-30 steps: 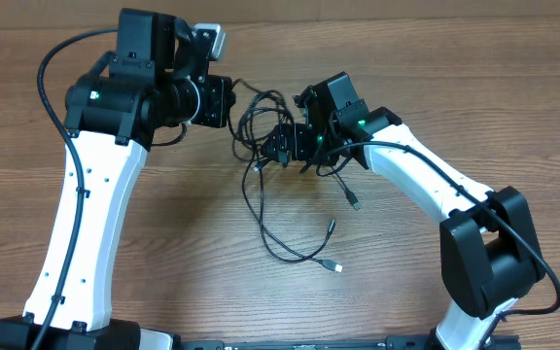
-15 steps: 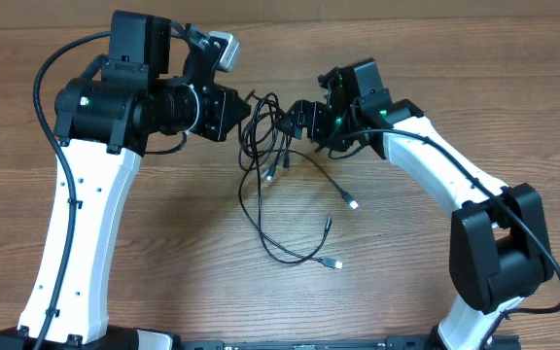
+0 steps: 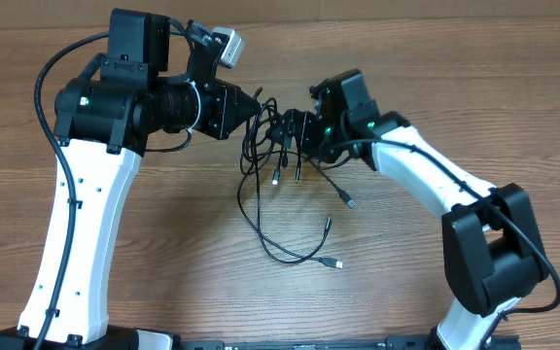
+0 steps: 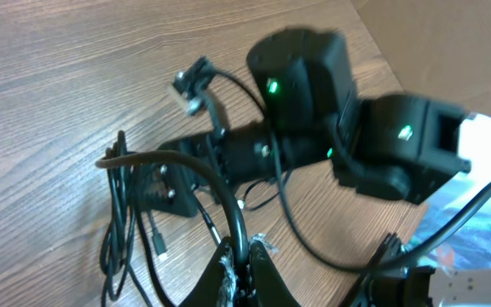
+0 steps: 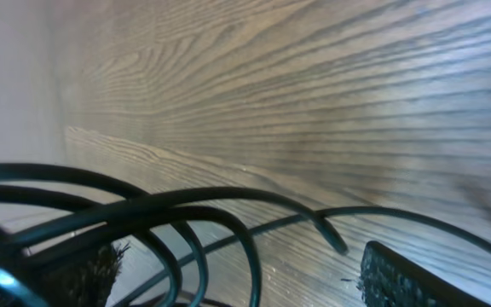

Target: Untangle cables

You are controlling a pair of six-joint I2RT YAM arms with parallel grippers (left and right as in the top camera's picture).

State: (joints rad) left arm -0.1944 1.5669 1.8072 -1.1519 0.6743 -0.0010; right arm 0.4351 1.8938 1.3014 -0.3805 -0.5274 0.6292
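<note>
Thin black cables (image 3: 261, 156) lie knotted between the two arms, and loose plug ends (image 3: 336, 263) trail toward the table's front. My left gripper (image 3: 253, 105) is shut on one cable strand, which arcs up out of its fingertips (image 4: 228, 271) in the left wrist view. The rest of the bundle (image 4: 116, 213) hangs down to the wood beside it. From the right, my right gripper (image 3: 292, 126) stands open against the knot. In its wrist view, cable loops (image 5: 186, 222) cross the gap between the wide-apart pads (image 5: 407, 280), and neither pad touches them.
The wooden table (image 3: 163, 243) carries only the cables. Both white arm bases stand at the front edge, with the left arm (image 3: 76, 224) and the right arm (image 3: 484, 243). The right arm's black wrist (image 4: 314, 102) fills the left wrist view close ahead.
My left gripper has moved right with its strand, drawing the tangle up. My right gripper lifted away toward the back, then came back left into the knot, staying open.
</note>
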